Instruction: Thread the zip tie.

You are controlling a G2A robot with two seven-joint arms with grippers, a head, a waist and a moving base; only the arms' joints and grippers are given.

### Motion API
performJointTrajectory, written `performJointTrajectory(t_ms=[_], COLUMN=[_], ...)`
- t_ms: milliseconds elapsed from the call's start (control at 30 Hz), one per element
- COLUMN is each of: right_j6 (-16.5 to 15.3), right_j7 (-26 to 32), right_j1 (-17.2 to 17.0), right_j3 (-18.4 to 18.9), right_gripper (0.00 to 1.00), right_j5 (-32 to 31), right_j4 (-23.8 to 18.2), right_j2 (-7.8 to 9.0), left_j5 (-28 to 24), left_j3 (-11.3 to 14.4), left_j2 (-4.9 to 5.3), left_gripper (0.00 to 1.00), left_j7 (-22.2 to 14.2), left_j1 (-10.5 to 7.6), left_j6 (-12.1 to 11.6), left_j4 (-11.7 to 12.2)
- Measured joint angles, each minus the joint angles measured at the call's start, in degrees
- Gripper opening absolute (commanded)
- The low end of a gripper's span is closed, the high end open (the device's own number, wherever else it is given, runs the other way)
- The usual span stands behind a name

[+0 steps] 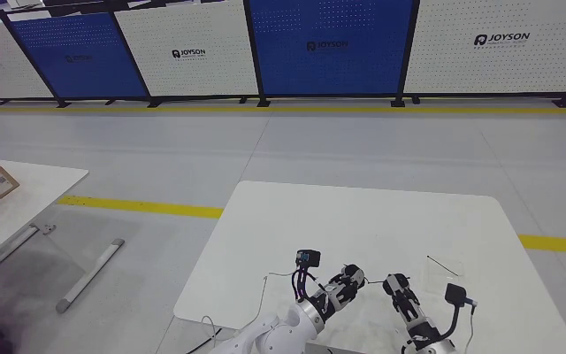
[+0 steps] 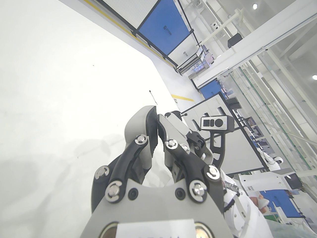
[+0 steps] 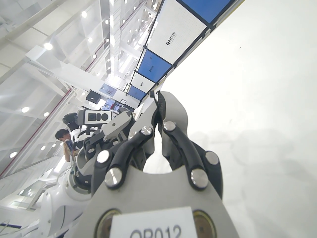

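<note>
A thin black zip tie [image 1: 376, 283] spans the short gap between my two grippers near the front edge of the white table [image 1: 354, 221]. My right gripper [image 1: 396, 285] [image 3: 158, 99] is shut on it, and a small black end of the zip tie [image 3: 152, 94] pokes out past its fingertips. Just to the left, my left gripper [image 1: 351, 279] [image 2: 157, 112] is also shut, with its pads pressed together on the tie's other end, which is hidden between them. The two grippers' tips are a short way apart.
A second loose black zip tie [image 1: 442, 264] [image 2: 153, 97] lies on the table beyond the right gripper. Another table [image 1: 35, 190] stands off to the left. Blue and white panels [image 1: 327, 44] line the far side of the floor.
</note>
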Motion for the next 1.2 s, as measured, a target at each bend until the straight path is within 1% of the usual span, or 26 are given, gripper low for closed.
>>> performJointTrajectory(t_ms=[300, 400, 567, 700, 767, 967, 1100, 1200], right_j6=[-0.01, -0.01, 0.00, 0.10, -0.17, -0.03, 0.24, -0.34], right_j7=[-0.03, -0.03, -0.03, 0.17, 0.05, 0.38, 1.85, 2.79], right_j1=[-0.03, -0.03, 0.00, 0.71, 1.03, 2.34, 3.05, 3.54], right_j3=[0.02, 0.02, 0.01, -0.28, -0.56, -1.61, -2.20, -2.27], right_gripper=[0.00, 0.00, 0.00, 0.00, 0.00, 0.00, 0.00, 0.00], right_j5=[-0.02, -0.02, 0.04, 1.41, 1.95, 2.40, 2.61, 3.20], right_j4=[0.00, 0.00, 0.01, 0.34, 0.59, 1.47, 1.88, 2.32], right_j2=[0.00, 0.00, -0.01, -0.23, -0.36, -0.74, -0.89, -0.96], left_j5=[0.00, -1.61, -5.14, -7.73, -8.47, -8.14, -7.92, -7.75], left_j3=[0.00, -0.38, -1.02, -1.60, -1.66, -1.09, -0.95, -0.85], left_j2=[0.00, -0.17, -0.51, -0.84, -0.96, -1.29, -1.48, -1.61], left_gripper=[0.00, 0.00, 0.00, 0.00, 0.00, 0.00, 0.00, 0.00], left_j7=[0.00, 0.77, 2.52, 4.83, 5.15, 4.84, 4.98, 5.01], left_j1=[0.00, 0.22, 0.97, 1.63, 1.70, 1.66, 1.68, 1.68], left_j6=[0.00, -0.02, -1.40, -2.82, -3.36, -3.68, -3.89, -4.05], left_j4=[0.00, 0.29, 0.68, 0.71, 0.99, 1.30, 1.20, 1.24])
